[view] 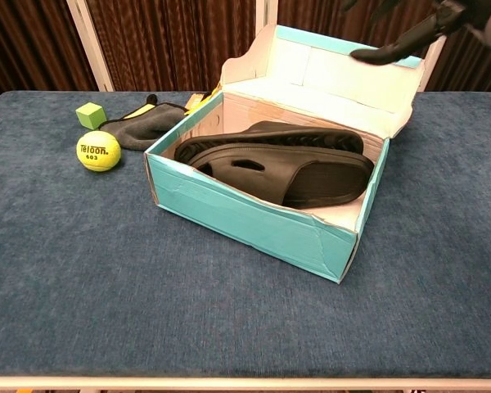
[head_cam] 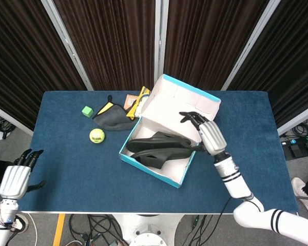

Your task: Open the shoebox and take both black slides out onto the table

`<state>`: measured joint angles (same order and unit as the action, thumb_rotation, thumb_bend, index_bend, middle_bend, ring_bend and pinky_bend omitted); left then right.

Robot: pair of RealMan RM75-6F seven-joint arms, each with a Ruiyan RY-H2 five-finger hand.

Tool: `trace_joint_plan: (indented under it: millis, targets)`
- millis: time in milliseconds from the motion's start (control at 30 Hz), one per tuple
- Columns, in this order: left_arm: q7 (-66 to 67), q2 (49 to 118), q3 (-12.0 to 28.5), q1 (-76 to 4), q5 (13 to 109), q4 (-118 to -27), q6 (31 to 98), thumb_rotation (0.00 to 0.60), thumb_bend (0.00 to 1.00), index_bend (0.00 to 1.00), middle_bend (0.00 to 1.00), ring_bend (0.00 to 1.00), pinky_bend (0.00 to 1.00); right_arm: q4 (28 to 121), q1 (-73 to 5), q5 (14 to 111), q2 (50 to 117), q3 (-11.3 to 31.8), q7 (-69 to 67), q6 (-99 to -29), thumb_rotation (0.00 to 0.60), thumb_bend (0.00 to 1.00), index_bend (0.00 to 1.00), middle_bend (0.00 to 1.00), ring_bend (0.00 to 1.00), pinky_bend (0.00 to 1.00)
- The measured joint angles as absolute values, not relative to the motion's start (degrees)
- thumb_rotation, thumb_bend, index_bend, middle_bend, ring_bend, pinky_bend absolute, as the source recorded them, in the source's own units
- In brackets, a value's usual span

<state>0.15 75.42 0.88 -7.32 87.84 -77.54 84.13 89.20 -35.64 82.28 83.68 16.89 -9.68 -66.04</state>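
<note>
Both views are evenly and brightly lit from overhead, with no harsh glare on the blue table (head_cam: 72,154). Shadows are soft and short: a faint one lies under the shoebox (view: 254,221) along its near wall, and the black slides (view: 286,164) darken the box's inside. The white inner lid reads bright but keeps its detail. The dark curtains behind the table's far edge stay dim. The head view is sharp throughout; in the chest view, the right hand (view: 409,29) near the top edge looks slightly smeared.
</note>
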Motion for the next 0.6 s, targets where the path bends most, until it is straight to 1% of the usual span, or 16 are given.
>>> trace_joint_plan:
  millis: [67,100,267,400,467,600]
  targets:
    - [0.0,75.4,0.9,-7.3,87.9,-77.4,84.2,0.600,0.00,0.12,0.17,0.11,0.34,90.1,-36.2,83.0,83.1,15.7,-8.7,-64.6,0.600,0.10,0.47,0.51,0.37,0.47]
    - [-0.1,75.4,0.9,-7.4,87.9,-77.4,84.2,0.600,0.00,0.12,0.17,0.11,0.34,90.4,-36.4,83.3,82.9,15.2,-8.2,-64.0,0.600,0.10,0.48,0.51,0.37,0.47]
    - [-0.3,75.5,1.0,-7.3,87.9,-77.3,84.3,0.600,0.00,0.12,0.17,0.11,0.34,91.8,-37.7,82.7,82.0,13.2,-4.8,-60.1,0.600,0.10,0.50,0.51,0.36,0.46]
    - [-0.5,75.5,0.9,-7.2,87.8,-77.1,84.3,0.600,0.00,0.12,0.17,0.11,0.34,92.3,-38.7,81.0,82.1,12.3,-2.5,-57.7,0.600,0.10,0.50,0.51,0.35,0.46]
    - [-0.7,75.5,1.0,-7.2,87.8,-77.0,84.4,0.600,0.00,0.12,0.17,0.11,0.34,92.6,-39.2,80.1,82.3,12.0,-1.7,-56.5,0.600,0.09,0.48,0.50,0.33,0.45]
    - [-1.0,75.4,1.0,-7.1,87.7,-76.7,84.4,0.600,0.00,0.12,0.17,0.11,0.34,93.1,-40.0,78.4,82.8,11.3,-0.1,-54.6,0.600,0.08,0.36,0.41,0.24,0.36]
